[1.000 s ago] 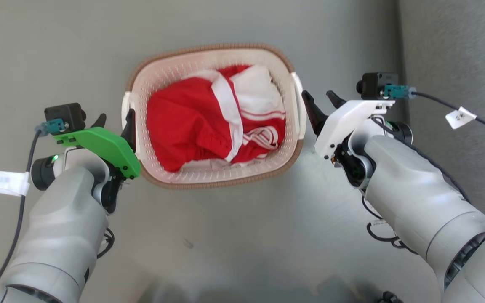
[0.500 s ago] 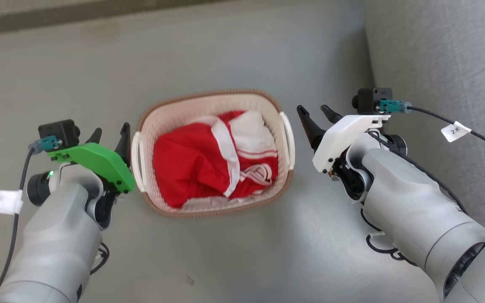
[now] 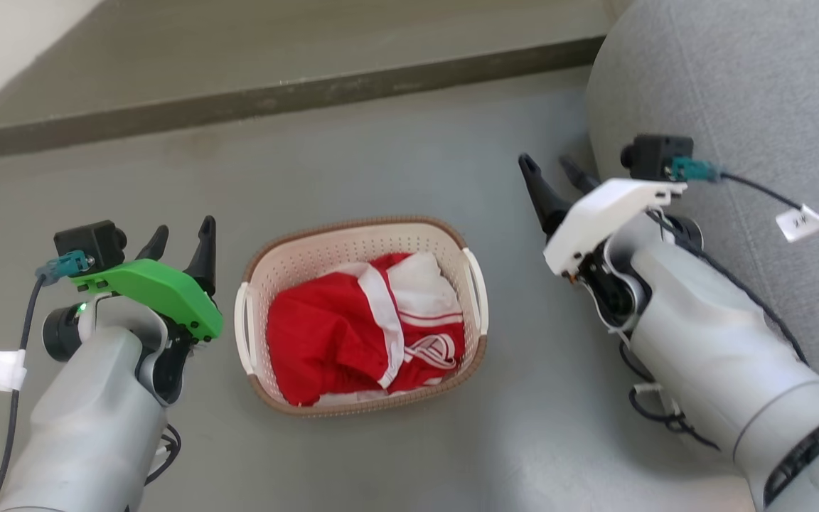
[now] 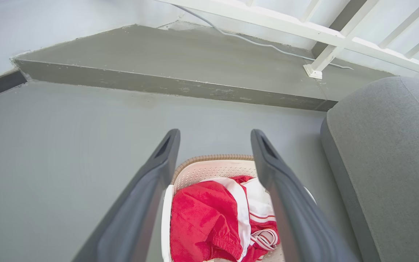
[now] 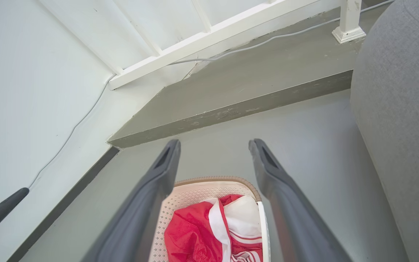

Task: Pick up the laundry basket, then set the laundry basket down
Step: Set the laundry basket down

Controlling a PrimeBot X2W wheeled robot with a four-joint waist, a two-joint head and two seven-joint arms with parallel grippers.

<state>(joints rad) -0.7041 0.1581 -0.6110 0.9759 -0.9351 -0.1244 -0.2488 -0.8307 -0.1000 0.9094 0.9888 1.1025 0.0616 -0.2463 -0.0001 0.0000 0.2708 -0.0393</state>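
Green-shelled left gripper (image 3: 183, 227) and white-shelled right gripper (image 3: 546, 162) both gape wide, holding nothing. Between them, touching neither, the laundry basket (image 3: 352, 245) rests on the floor (image 3: 395, 462) with red clothes (image 3: 324, 341) inside. It looks already set down, with nothing left to do.

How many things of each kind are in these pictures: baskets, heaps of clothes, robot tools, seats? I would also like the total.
Laundry basket: 1
Heap of red and white clothes inside it: 1 (number of pieces cannot be told)
Tools, both open: 2 (left tool, right tool)
Grey cushioned seat: 1
Total: 5
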